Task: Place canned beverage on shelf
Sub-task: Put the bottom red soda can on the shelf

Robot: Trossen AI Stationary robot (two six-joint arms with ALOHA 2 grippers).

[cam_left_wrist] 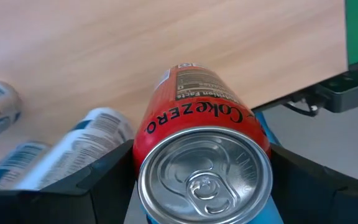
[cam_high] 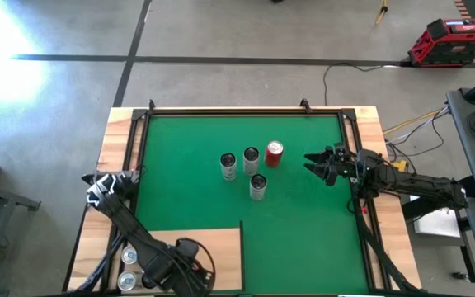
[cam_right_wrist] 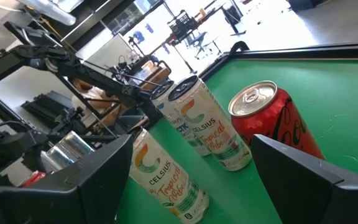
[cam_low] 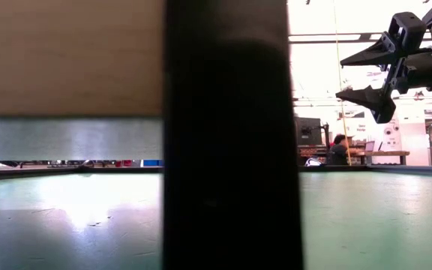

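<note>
Left tool (cam_left_wrist: 197,186) grips Coke can (cam_left_wrist: 201,143) – hidden overhead, over shelf (cam_high: 200,247)

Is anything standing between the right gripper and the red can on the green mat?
Nothing visible. The open right gripper faces the red can across bare green mat; the three white cans stand beyond it. The left gripper holds a Coke Zero can.

Red can (cam_left_wrist: 201,134), pale wood shelf (cam_left_wrist: 166,50), green mat (cam_high: 303,223).
</note>
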